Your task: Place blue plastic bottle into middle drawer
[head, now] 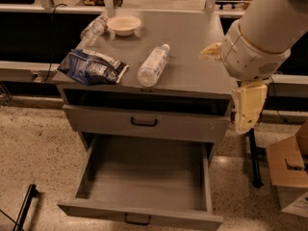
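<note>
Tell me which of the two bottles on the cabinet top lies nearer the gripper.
The blue plastic bottle, white-capped with a pale label, mid-top. The thinner clear bottle lies far left beside the bowl. The gripper hangs just right of the cabinet.

Gripper (234, 83) hangs blurred beside the cabinet's (192, 66) right front corner, its arm (276, 18) running off the top edge. The bottom edge clips the front of the middle drawer (144, 177); the right edge cuts the cardboard box (288, 172).

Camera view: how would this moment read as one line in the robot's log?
labelled bottle: lying on cabinet top | bottom drawer: open, empty | gripper: off cabinet top's right edge, apart from labelled bottle
</note>
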Tool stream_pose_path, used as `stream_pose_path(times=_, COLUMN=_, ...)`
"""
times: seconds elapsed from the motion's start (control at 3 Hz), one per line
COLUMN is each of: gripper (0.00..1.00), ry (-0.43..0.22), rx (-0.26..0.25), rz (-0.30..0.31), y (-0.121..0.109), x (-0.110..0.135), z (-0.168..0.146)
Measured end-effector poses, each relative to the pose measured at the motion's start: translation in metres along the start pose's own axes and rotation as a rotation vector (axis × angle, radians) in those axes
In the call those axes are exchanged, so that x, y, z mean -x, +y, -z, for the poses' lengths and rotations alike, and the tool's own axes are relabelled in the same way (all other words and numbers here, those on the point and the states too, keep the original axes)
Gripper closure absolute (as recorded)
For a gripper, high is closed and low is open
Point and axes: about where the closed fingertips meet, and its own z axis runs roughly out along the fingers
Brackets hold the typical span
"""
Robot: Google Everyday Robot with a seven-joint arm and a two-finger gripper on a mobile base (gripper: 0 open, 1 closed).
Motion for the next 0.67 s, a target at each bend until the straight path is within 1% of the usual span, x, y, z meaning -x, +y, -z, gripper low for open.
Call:
stream_pose_path(times=0.33, gripper=0.0, ry=0.06, rx=0.028, rz=0.022, y=-0.004, x=0.006, z=-0.007)
stream_pose_path(times=0.67, gripper=0.0, ry=0.158, rx=0.058, rz=0.113, y=-0.039, x=-0.004, z=-0.03)
